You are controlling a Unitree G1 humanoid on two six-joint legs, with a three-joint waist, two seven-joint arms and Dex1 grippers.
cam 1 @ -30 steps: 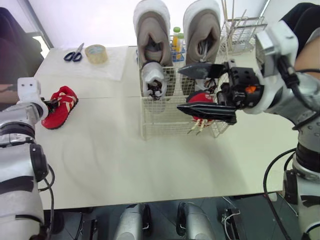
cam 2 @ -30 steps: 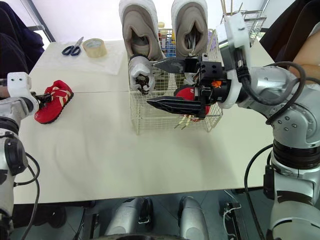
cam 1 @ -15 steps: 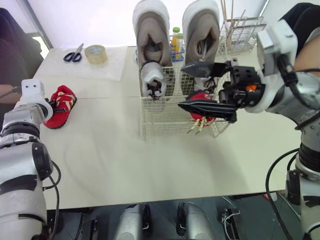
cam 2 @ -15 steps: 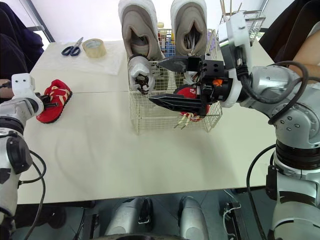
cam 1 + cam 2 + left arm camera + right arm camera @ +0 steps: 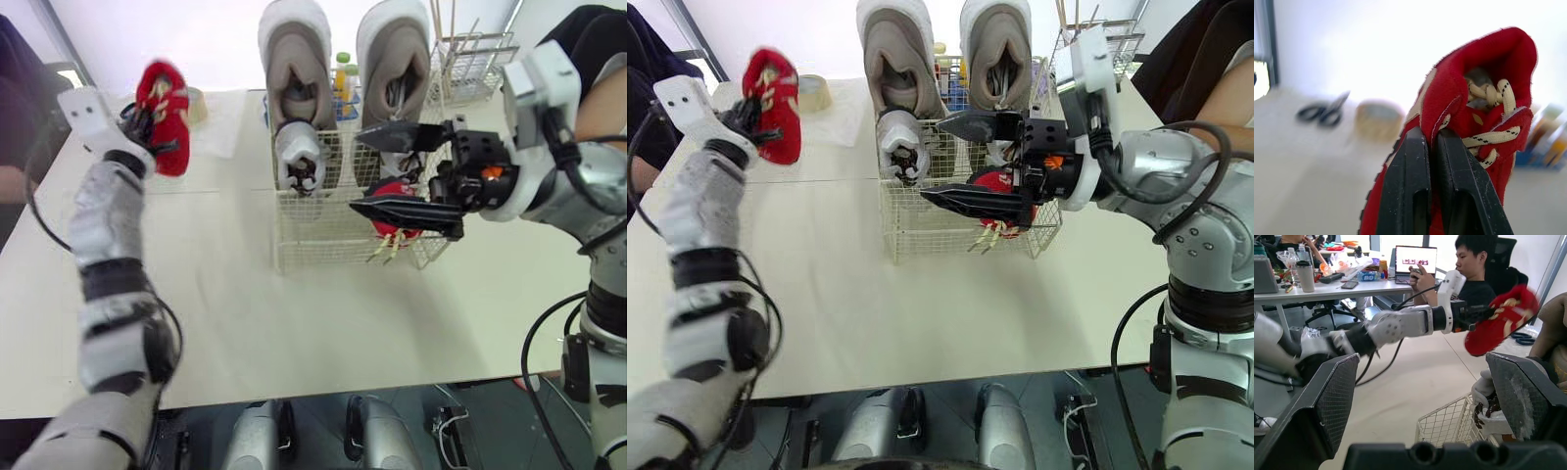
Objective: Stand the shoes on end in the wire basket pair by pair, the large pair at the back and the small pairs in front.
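Note:
My left gripper [image 5: 1431,137] is shut on the side of a small red shoe [image 5: 163,106] and holds it in the air above the table's far left. The wire basket [image 5: 323,240] stands at the middle back. Two large beige shoes [image 5: 299,69] stand on end in its rear. A small white shoe [image 5: 299,157] stands in the front left part, and a second red shoe [image 5: 395,213] sits in the front right part, partly hidden. My right gripper [image 5: 356,172] hangs open over the basket's front right, holding nothing.
A tape roll [image 5: 813,93] lies at the far left on a white sheet [image 5: 230,127]. Bottles [image 5: 345,78] stand behind the basket, and a wire rack [image 5: 477,59] stands at the back right. A seated person [image 5: 1474,264] appears in the right wrist view.
My left gripper has lifted the red shoe off the table, up and toward the back. The right gripper has stayed open in nearly the same place.

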